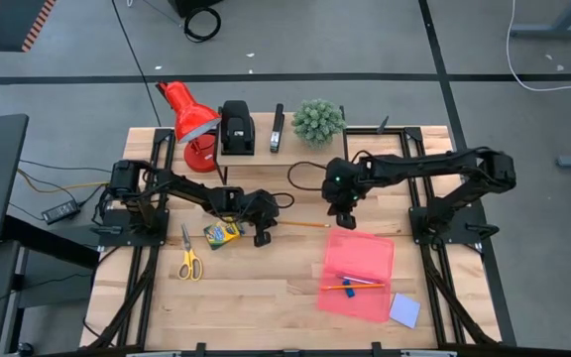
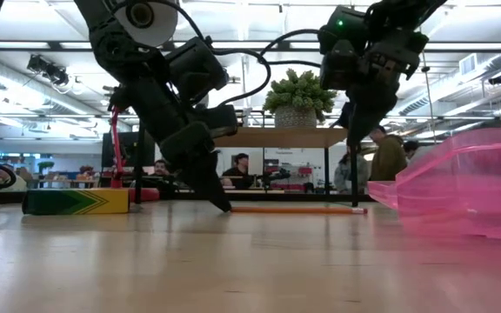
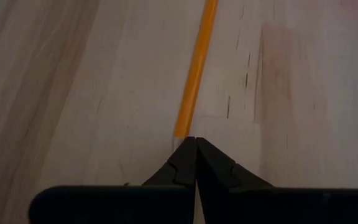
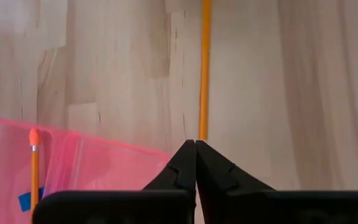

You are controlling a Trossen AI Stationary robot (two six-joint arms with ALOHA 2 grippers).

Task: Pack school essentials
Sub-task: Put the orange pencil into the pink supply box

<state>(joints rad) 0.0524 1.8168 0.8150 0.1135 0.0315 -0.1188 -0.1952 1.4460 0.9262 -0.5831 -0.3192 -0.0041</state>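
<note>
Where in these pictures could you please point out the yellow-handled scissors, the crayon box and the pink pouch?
yellow-handled scissors [image 1: 188,262]: high view, where handles meet blades.
crayon box [image 1: 222,233]: high view, middle of its top face.
pink pouch [image 1: 360,260]: high view, bare part of its upper half.

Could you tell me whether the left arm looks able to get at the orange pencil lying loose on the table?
Probably yes: the left gripper sits shut with its tip at the near end of the pencil, bare table around it. It must open first.
</note>
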